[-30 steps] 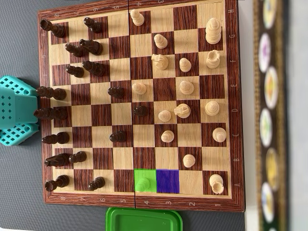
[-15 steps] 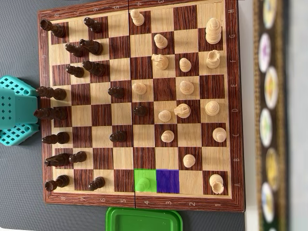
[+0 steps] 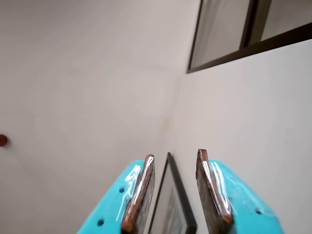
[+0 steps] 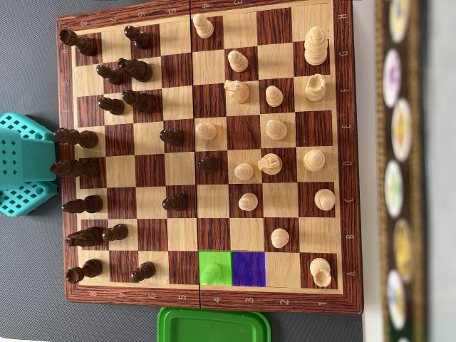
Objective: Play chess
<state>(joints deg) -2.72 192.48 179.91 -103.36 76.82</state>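
In the overhead view a wooden chessboard (image 4: pixel 64 185) lies flat, with dark pieces (image 4: pixel 135 69) on its left half and light pieces (image 4: pixel 276 130) on its right half. Near the bottom edge, one square is tinted green with a pawn (image 4: pixel 211 271) on it, and the square to its right is tinted purple (image 4: pixel 248 268) and empty. The teal arm (image 4: pixel 25 164) sits off the board's left edge. In the wrist view my gripper (image 3: pixel 176 154) is open and empty. It points up at bare walls, so neither the board nor any piece shows there.
A green plastic container (image 4: pixel 214 324) lies just below the board. A strip with round patterns (image 4: pixel 399 171) runs along the right. The wrist view shows a framed picture (image 3: pixel 173 204) between the fingers and a dark window frame (image 3: pixel 243 44) at top right.
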